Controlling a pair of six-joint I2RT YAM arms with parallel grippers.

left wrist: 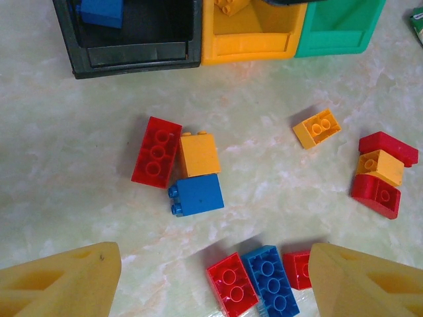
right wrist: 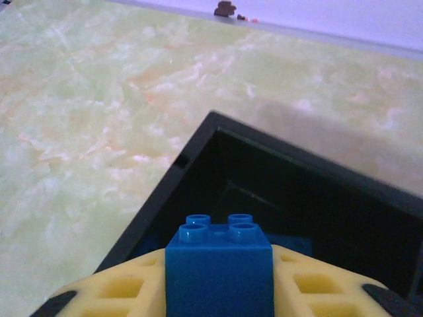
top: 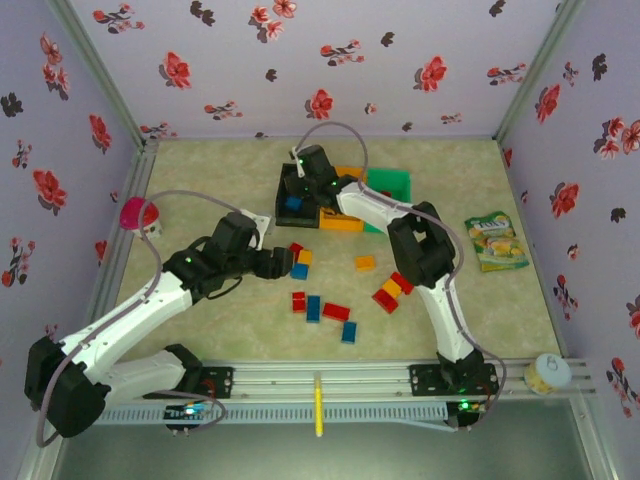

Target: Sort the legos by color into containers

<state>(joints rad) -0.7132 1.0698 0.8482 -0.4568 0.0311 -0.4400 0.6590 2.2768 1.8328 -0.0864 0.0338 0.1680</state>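
My right hand [right wrist: 218,294] pinches a blue lego [right wrist: 218,264] directly over the black bin [right wrist: 198,142], where a second blue lego [left wrist: 99,10] lies below it. My left hand [left wrist: 211,281], spread wide, hangs above the loose legos [left wrist: 156,152] on the counter [left wrist: 79,198]; I judge most sorting remains.

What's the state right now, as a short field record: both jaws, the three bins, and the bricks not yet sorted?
right jaws: shut on held blue brick, over black bin
left jaws: open, holding nothing
black bin: binned blue brick inside
orange bin: orange brick inside
green bin: contents unclear
unsorted: red brick, orange-yellow brick, loose blue brick clustered together; more red, blue and orange ones nearby
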